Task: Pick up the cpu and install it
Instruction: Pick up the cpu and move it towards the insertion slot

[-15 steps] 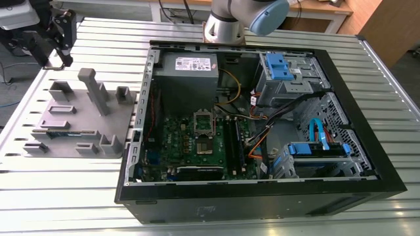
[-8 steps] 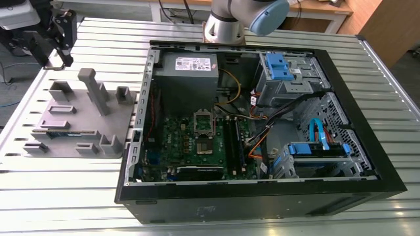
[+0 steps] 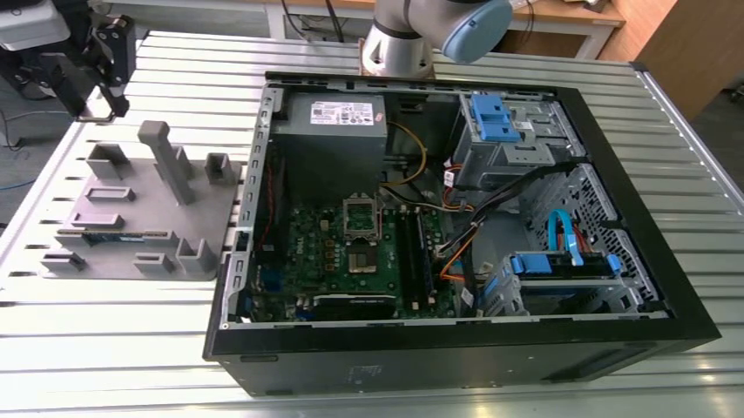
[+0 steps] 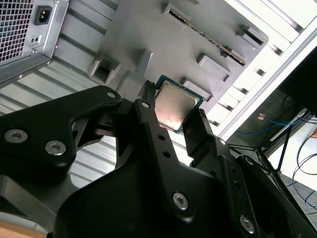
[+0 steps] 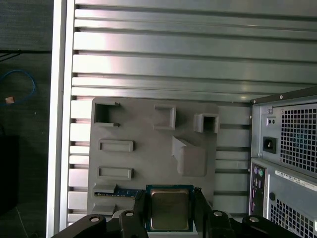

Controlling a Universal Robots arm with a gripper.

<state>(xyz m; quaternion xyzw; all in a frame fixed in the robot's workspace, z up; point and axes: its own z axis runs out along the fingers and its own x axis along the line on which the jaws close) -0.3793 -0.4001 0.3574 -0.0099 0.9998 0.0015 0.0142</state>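
The claw (image 4: 173, 106) is shut on the cpu (image 4: 177, 105), pinching it by two thin edges. In the first wrist view the little silver chip sits between the two black fingers (image 5: 140, 206), up over the grey tray (image 5: 148, 124). The green memory stick (image 5: 116, 191) lies in the tray just beside it. The open computer case (image 3: 465, 348) is well apart. I think the chip could tip or slip, because only its thin edges are pinched. It could then drop on the tray or the desk (image 5: 173, 49).
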